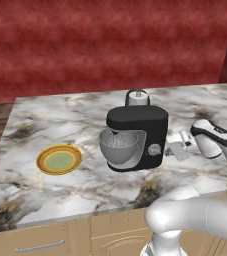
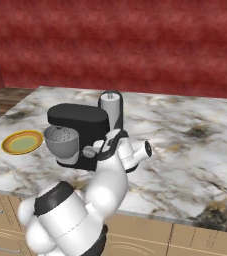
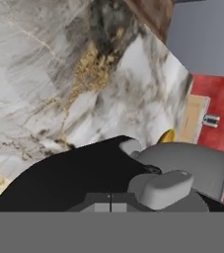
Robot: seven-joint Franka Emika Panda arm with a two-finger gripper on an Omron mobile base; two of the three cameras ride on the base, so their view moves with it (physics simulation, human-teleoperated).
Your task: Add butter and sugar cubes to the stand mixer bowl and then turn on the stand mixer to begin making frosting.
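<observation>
**Presently: gripper at the mixer's side knob — risks at the switch-on step**

Item 1. The two-finger gripper on the white arm, held level just beside the knob side of the black stand mixer. Whether the fingers are spread or closed cannot be told; in the hand view the dark tips sit at the very bottom edge, hard against the mixer body.

Item 2. Round grey knob, low on the mixer's side, off to the right of the fingers in the hand view.

Item 3. Round grey metal bowl, seated under the mixer's head with the wire whisk down inside it. Its contents cannot be made out, so butter and sugar cubes are not confirmed here.

Item 4. Flat yellow-rimmed green plate, well apart from the mixer on the bowl side, apparently bare.

Item 5. Marble counter, bearing all of the above.

Hazards, judged: fingers closing off-centre may slip round the knob without turning it; a forward push could slide the mixer across the smooth marble.
</observation>
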